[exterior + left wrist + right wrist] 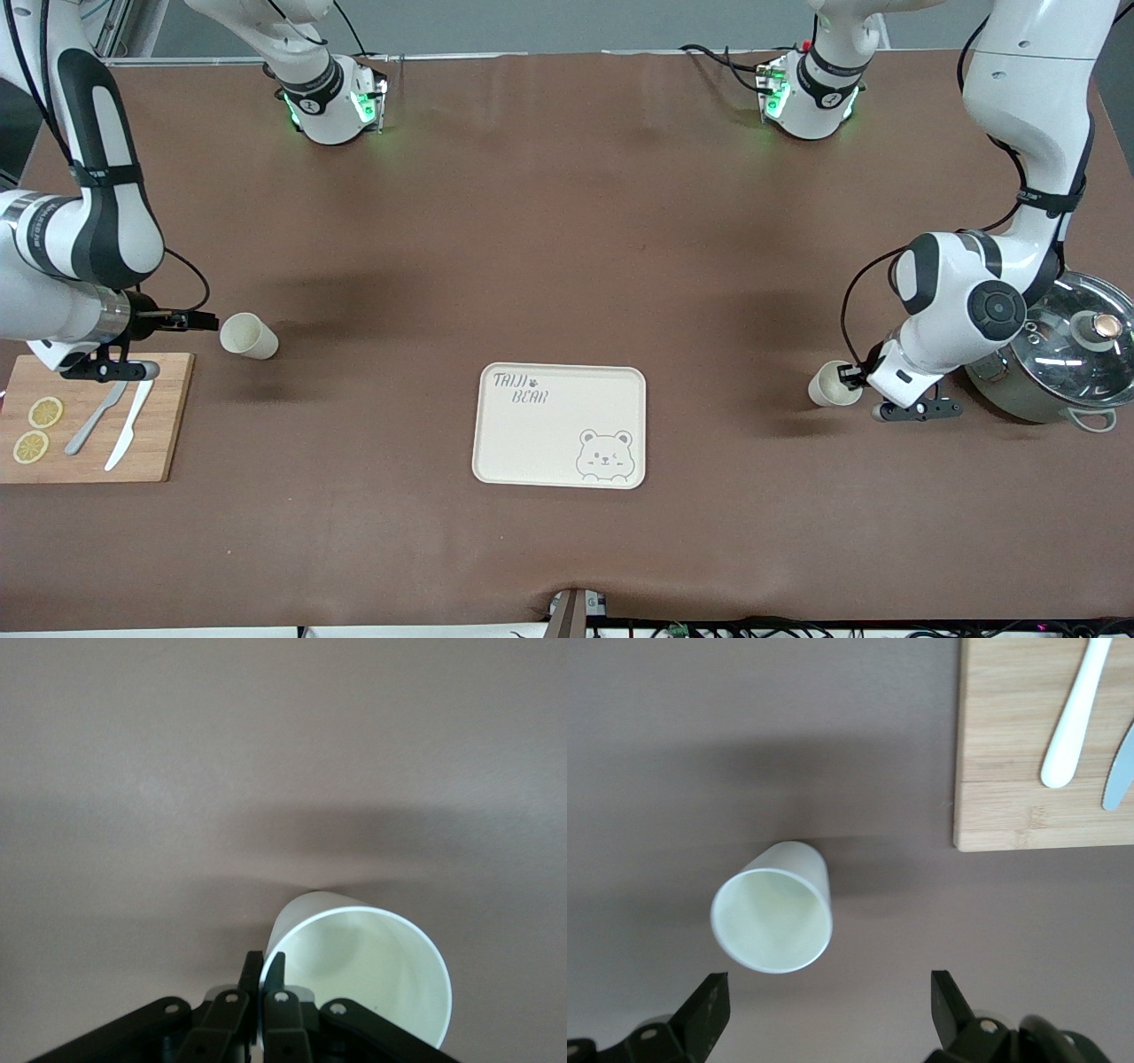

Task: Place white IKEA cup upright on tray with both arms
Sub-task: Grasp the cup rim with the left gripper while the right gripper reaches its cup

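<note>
**Two cups, tray still bare**

Nearest the camera lies the tray [560, 425], unloaded. Left gripper [262, 973] has its fingers pinched on the rim of one tipped cup [833, 385] beside the pot [1059, 359] — grasp made, lift and turning upright next. Right gripper [824, 1005] hangs wide open by the other cup [248, 336], near the cutting board [96, 418].
</note>
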{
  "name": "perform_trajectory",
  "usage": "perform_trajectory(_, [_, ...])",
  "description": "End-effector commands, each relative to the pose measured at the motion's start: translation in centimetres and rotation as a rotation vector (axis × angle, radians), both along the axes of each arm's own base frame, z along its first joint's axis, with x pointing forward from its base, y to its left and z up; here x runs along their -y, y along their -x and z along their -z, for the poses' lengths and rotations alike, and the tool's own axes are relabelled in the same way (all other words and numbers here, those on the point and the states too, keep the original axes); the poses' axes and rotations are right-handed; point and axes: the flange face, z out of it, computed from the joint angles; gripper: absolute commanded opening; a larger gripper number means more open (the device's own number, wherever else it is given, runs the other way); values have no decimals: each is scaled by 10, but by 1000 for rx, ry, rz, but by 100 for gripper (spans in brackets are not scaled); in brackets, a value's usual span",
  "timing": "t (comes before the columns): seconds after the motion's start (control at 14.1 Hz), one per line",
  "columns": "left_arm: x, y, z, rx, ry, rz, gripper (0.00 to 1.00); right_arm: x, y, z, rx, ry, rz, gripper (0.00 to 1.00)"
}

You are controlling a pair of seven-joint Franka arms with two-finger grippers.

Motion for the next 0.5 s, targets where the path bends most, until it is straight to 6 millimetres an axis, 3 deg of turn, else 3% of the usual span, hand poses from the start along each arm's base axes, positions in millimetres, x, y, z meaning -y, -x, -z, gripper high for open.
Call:
perform_trajectory(0.0, [12, -3, -30, 18, 6, 10, 0, 1, 14, 24, 31, -6, 26, 100])
perform_trajectory(0.21, [44, -7, -47, 44, 42, 22, 0, -5, 19, 41, 28, 7, 80, 100])
perform_trajectory(0.42, [72, -13, -57, 64, 66, 40, 0, -6, 22, 63, 66, 18, 84, 72])
